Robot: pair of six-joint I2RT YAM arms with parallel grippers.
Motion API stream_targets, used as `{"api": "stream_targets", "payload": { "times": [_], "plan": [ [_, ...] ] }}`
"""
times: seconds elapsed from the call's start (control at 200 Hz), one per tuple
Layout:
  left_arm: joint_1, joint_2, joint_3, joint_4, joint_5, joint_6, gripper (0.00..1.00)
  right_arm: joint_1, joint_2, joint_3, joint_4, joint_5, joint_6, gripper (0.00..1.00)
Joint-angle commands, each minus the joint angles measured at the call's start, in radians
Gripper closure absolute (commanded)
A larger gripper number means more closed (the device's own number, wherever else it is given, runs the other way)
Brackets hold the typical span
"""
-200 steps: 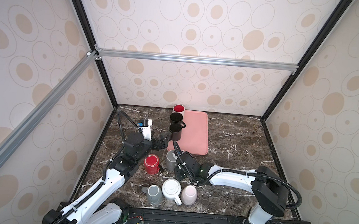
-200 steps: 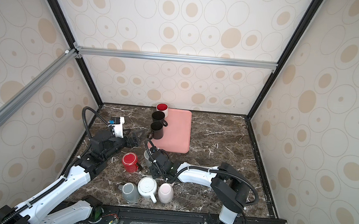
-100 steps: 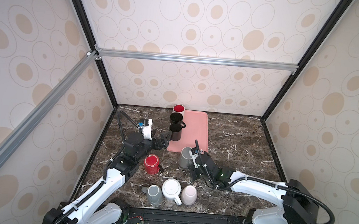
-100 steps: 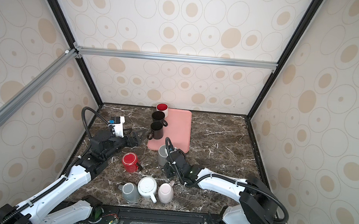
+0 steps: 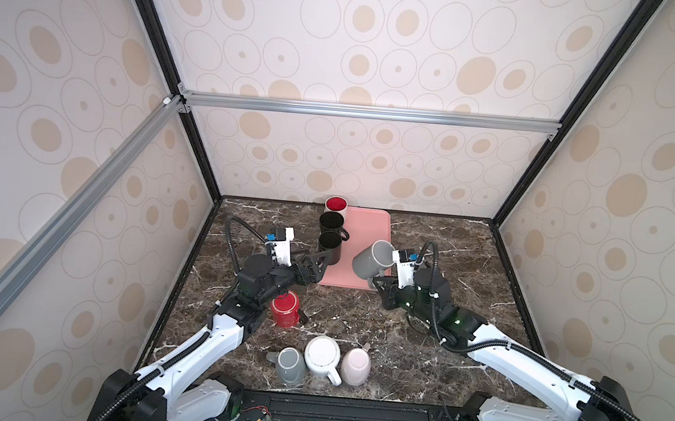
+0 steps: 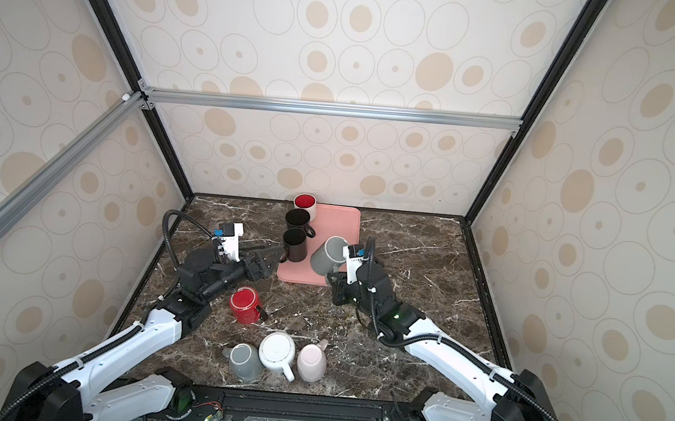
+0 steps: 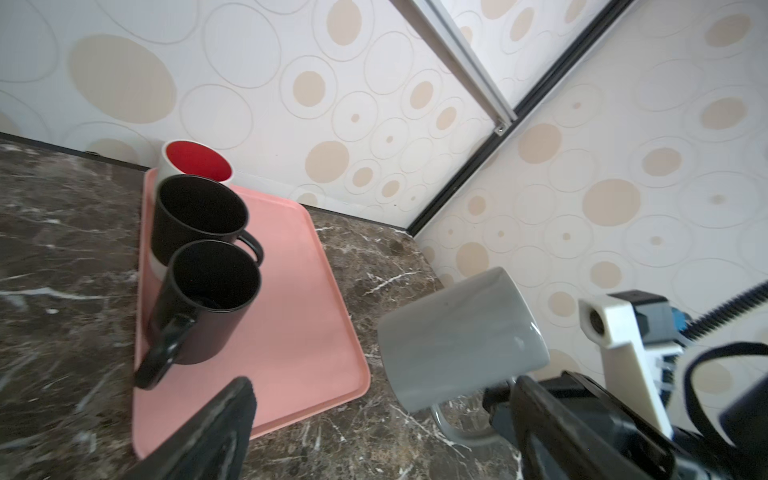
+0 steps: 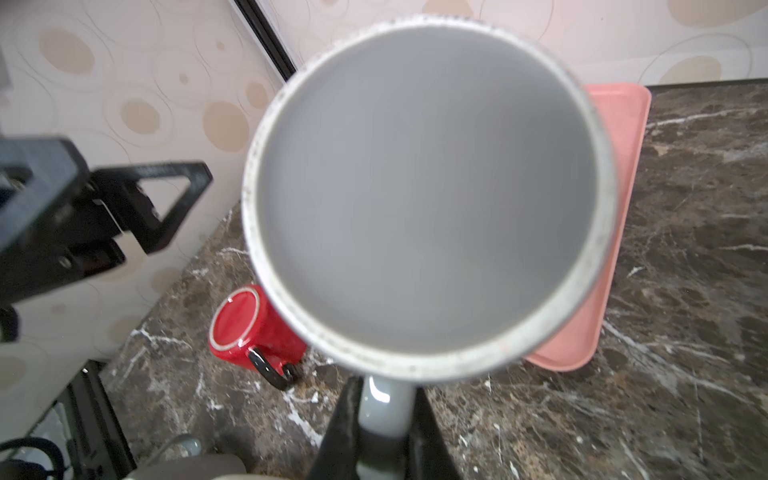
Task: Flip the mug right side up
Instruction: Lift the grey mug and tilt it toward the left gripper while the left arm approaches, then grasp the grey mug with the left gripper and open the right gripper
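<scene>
Grey mug (image 5: pixel 369 261) hung tilted in air by near corner of pink tray (image 5: pixel 367 228), clear of table (image 5: pixel 419 352), not yet upright. Right hand (image 8: pixel 380 415) pinched its handle (image 7: pixel 453 428), a grip likely chosen to swing mouth upward. Left hand (image 5: pixel 318 266) spread, empty, beside black mugs (image 5: pixel 329 242). No readable writing seen.

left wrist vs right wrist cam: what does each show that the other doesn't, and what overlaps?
Left wrist only: near black mug, far black mug, both upright on the pink tray, a red-lined white mug behind them; the outer wall of the grey mug. Right wrist only: the grey mug's underside; the red mug, base up on the table. Both: grey mug, tray, table, right hand clamped on the grey handle.
</scene>
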Motion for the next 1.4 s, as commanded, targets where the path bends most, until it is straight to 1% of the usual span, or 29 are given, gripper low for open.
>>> {"api": "stream_targets", "payload": {
  "times": [0.0, 0.135, 0.25, 0.3, 0.47, 0.515, 0.595, 0.73, 0.84, 1.045, 1.17, 1.23, 1.32, 1.395],
  "plan": [
    [-0.023, 0.014, -0.011, 0.190, 0.125, -0.069, 0.06, -0.049, -0.046, 0.036, 0.276, -0.102, 0.071, 1.00],
    [-0.070, 0.056, -0.026, 0.302, 0.169, -0.090, 0.11, -0.078, -0.030, 0.041, 0.432, -0.169, 0.165, 1.00],
    [-0.094, 0.085, -0.057, 0.446, 0.187, -0.137, 0.19, -0.079, -0.003, 0.043, 0.564, -0.214, 0.249, 1.00],
    [-0.101, 0.096, -0.071, 0.513, 0.196, -0.162, 0.20, -0.079, 0.012, 0.043, 0.619, -0.236, 0.286, 1.00],
    [-0.112, 0.128, -0.081, 0.684, 0.228, -0.225, 0.21, -0.079, 0.049, 0.074, 0.736, -0.360, 0.379, 1.00],
    [-0.114, 0.133, -0.082, 0.724, 0.233, -0.237, 0.21, -0.079, 0.055, 0.076, 0.749, -0.382, 0.395, 1.00],
    [-0.123, 0.143, -0.077, 0.775, 0.237, -0.249, 0.24, -0.077, 0.075, 0.067, 0.824, -0.405, 0.445, 1.00],
    [-0.144, 0.161, -0.060, 0.800, 0.234, -0.248, 0.30, -0.072, 0.116, 0.064, 0.927, -0.438, 0.509, 1.00],
    [-0.149, 0.175, -0.053, 0.828, 0.227, -0.264, 0.36, -0.063, 0.140, 0.062, 0.993, -0.454, 0.535, 1.00],
    [-0.148, 0.176, -0.055, 0.855, 0.211, -0.276, 0.35, -0.049, 0.146, 0.044, 1.071, -0.475, 0.548, 1.00],
    [-0.149, 0.178, -0.045, 0.858, 0.209, -0.276, 0.32, -0.035, 0.147, 0.045, 1.074, -0.502, 0.542, 1.00],
    [-0.149, 0.177, -0.036, 0.856, 0.207, -0.273, 0.32, -0.027, 0.150, 0.047, 1.074, -0.518, 0.543, 1.00],
    [-0.148, 0.171, -0.018, 0.849, 0.207, -0.265, 0.34, -0.013, 0.158, 0.049, 1.073, -0.538, 0.541, 1.00],
    [-0.149, 0.164, -0.003, 0.849, 0.209, -0.263, 0.38, -0.006, 0.160, 0.043, 1.066, -0.547, 0.535, 1.00]
  ]
}}
